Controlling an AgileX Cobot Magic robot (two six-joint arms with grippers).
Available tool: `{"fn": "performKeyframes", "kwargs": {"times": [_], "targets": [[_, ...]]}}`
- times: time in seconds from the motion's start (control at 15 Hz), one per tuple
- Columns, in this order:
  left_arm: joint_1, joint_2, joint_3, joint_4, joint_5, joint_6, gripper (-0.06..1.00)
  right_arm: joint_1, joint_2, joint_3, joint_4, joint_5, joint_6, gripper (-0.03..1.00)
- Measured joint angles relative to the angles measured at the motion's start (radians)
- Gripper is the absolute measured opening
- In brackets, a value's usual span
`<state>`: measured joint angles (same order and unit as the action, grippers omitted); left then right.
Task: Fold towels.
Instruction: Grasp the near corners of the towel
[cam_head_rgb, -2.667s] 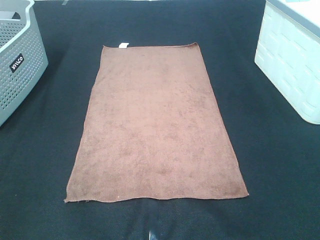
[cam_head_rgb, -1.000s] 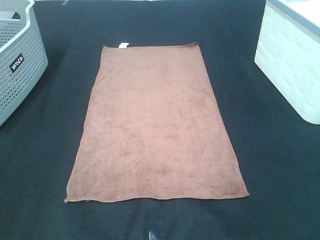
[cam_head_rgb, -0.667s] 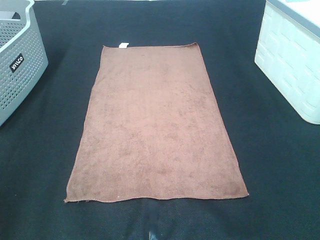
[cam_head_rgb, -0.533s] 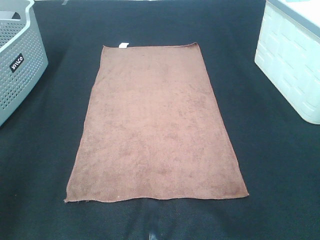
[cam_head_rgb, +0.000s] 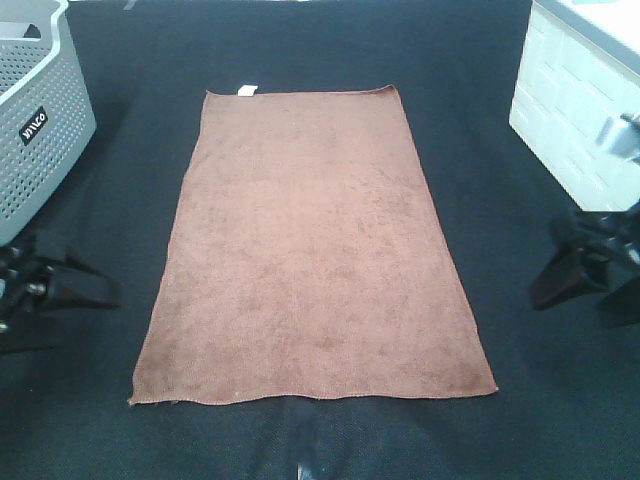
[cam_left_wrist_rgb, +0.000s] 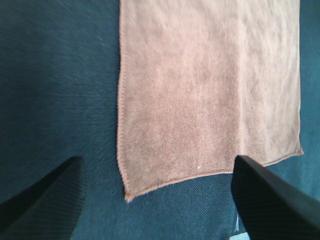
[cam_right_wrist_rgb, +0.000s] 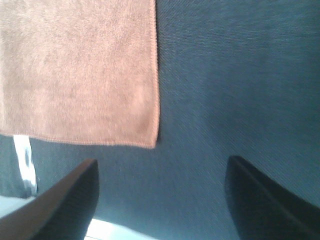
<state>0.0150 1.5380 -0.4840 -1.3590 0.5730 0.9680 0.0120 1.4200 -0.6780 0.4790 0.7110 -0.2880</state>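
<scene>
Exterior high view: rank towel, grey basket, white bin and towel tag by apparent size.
1. towel, largest
2-3. white bin and grey basket: both cropped by the frame, visible parts look alike, not ranked
4. white tag, smallest

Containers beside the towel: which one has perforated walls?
The grey basket on the left, dotted with holes and bearing a black label; the white bin on the right has solid panelled walls.

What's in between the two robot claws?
The brown towel, lying flat on the black mat between the left gripper and right gripper; the high view shows it.
</scene>
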Motion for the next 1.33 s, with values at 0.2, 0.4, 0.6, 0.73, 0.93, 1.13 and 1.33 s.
{"fn": "performKeyframes", "kwargs": {"times": [0.2, 0.4, 0.6, 0.73, 0.93, 1.13, 1.33], "targets": [[-0.047, 0.096, -0.002, -0.113, 0.001, 0.118, 0.76, 0.0, 0.088, 0.0, 0.04, -0.061, -0.018, 0.67], [-0.119, 0.204, -0.015, -0.234, -0.001, 0.209, 0.76, 0.0, 0.198, -0.001, 0.116, -0.118, -0.076, 0.67], [-0.18, 0.305, -0.081, -0.286, 0.0, 0.223, 0.76, 0.0, 0.326, -0.003, 0.264, -0.138, -0.225, 0.67], [-0.188, 0.346, -0.119, -0.292, 0.017, 0.223, 0.76, 0.0, 0.388, -0.004, 0.356, -0.139, -0.318, 0.67], [-0.188, 0.393, -0.16, -0.296, 0.059, 0.223, 0.75, 0.068, 0.432, -0.016, 0.46, -0.154, -0.404, 0.64], [-0.188, 0.422, -0.172, -0.303, 0.076, 0.223, 0.61, 0.116, 0.448, -0.022, 0.485, -0.178, -0.395, 0.58], [-0.188, 0.438, -0.172, -0.283, 0.064, 0.22, 0.16, 0.117, 0.46, -0.021, 0.484, -0.207, -0.386, 0.22]]}}
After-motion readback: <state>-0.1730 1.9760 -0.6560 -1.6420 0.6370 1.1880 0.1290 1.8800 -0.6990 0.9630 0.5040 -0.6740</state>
